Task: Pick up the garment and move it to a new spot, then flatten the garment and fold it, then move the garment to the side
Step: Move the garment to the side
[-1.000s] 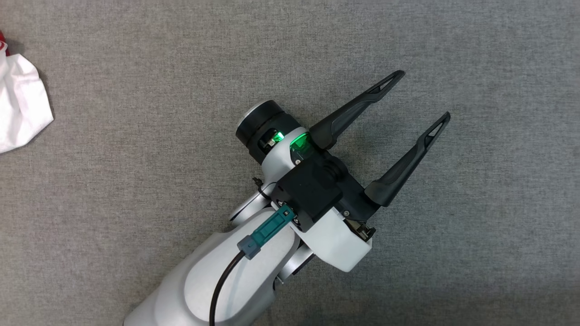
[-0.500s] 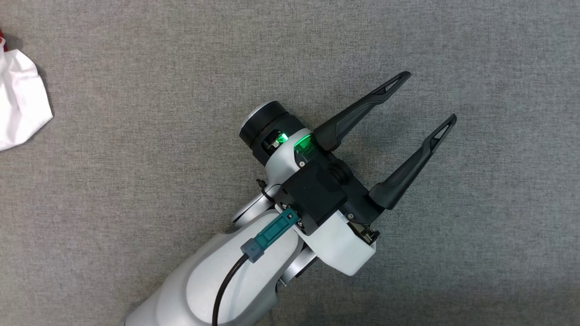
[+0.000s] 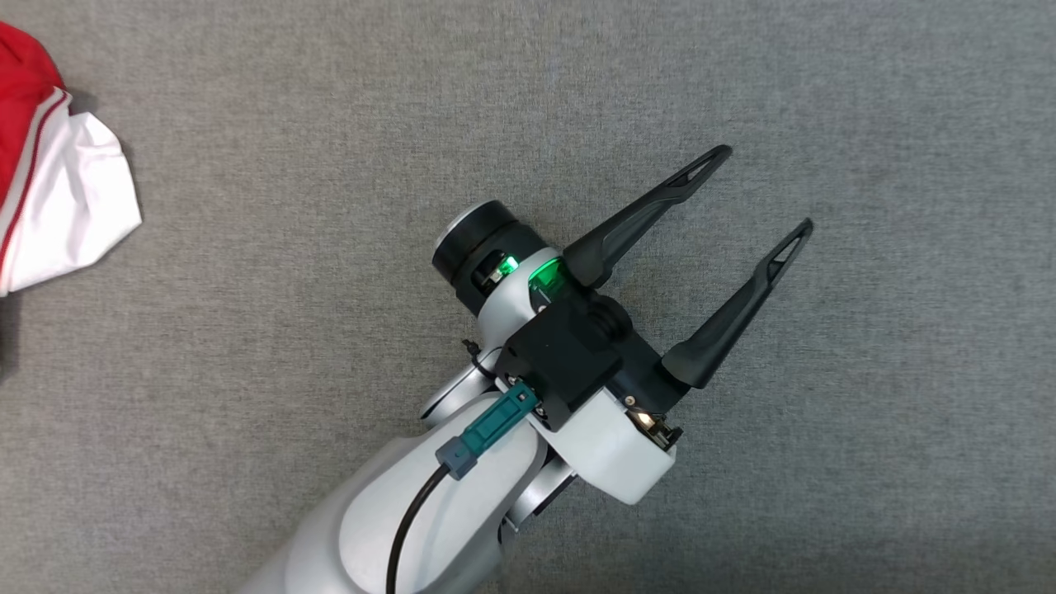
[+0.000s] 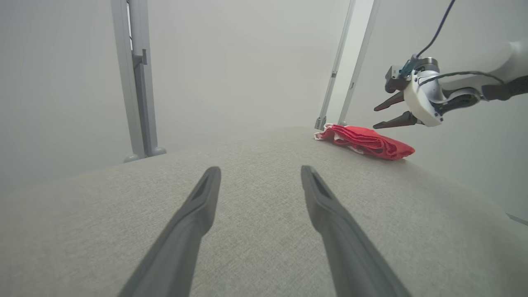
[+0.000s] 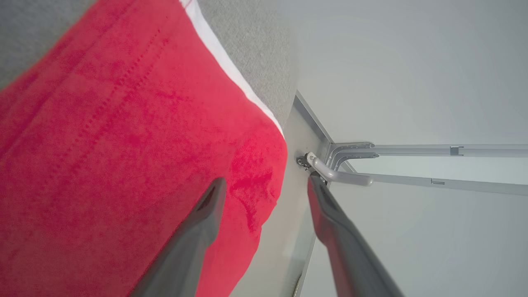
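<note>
The garment, red with white panels and trim, lies bunched at the head view's left edge. Another garment, folded, is a low red stack at the far table edge in the left wrist view. My right gripper hovers just above the folded one, open and holding nothing. Its own view has red cloth under the open fingers, close to the table's edge. My left gripper stands open over bare grey table, far from the garment, with nothing between its fingers.
The table is covered in grey fabric. Grey metal frame posts stand beyond its far edge, and a frame joint sits just past the corner by the folded garment. A pale wall lies behind.
At the head view's left edge the garment now reaches further in and its red part has come into sight. My left gripper has shifted only slightly and stays open.
</note>
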### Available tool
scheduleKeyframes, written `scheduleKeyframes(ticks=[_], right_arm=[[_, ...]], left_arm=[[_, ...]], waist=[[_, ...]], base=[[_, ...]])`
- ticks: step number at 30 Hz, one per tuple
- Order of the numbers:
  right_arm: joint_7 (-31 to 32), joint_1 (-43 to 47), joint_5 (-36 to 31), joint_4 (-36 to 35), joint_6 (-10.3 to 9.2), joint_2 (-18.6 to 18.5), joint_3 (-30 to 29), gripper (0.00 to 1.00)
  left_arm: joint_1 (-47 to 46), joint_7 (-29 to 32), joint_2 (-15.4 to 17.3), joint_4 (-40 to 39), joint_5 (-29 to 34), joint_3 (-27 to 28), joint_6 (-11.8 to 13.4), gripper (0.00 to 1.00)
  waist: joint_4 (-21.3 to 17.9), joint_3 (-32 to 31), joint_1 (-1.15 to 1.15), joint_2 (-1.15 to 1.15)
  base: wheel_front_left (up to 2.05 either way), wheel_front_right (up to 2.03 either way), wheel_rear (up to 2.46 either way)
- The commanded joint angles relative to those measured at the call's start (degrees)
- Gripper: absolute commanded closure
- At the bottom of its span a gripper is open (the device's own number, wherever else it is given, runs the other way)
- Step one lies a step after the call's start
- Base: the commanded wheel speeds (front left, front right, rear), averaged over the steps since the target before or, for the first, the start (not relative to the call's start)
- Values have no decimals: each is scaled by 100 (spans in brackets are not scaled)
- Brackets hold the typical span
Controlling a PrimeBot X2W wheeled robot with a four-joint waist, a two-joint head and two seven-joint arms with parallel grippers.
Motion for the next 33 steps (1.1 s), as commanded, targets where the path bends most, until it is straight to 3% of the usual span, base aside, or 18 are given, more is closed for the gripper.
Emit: scheduleKeyframes(ticks=[1, 6, 14, 18, 24, 33], right_arm=[[-91, -50, -15, 49, -4, 197, -64, 0], [-377, -29, 138, 285, -5, 715, -298, 0], [-1247, 648, 643, 810, -4, 2202, -895, 0], [-1474, 1194, 691, 798, -4, 2985, -1251, 0], [-1497, 1990, 333, 106, -4, 3616, -1964, 0], [-1500, 3578, -584, -1196, -3, 4769, -3901, 0]], left_arm=[[92, -23, 25, 37, 12, 56, 43, 0], [332, -22, 25, 101, 33, 170, 82, 0], [1156, -23, 26, 371, 161, 707, 143, 0], [1766, -22, 26, 544, 359, 1254, 104, 0], [2470, -22, 25, 632, 575, 2064, 54, 0], [3256, -22, 24, 561, 718, 3214, 64, 0]], waist=[[-21, -202, 0, 0], [-71, -651, 0, 0], [-178, -1813, 0, 0], [-182, -2392, 0, 0], [-94, -2906, 0, 0], [-6, -3339, 0, 0]], base=[[0, 0, 0], [0, 0, 0], [0, 0, 0], [0, 0, 0], [0, 0, 0], [0, 0, 0]])
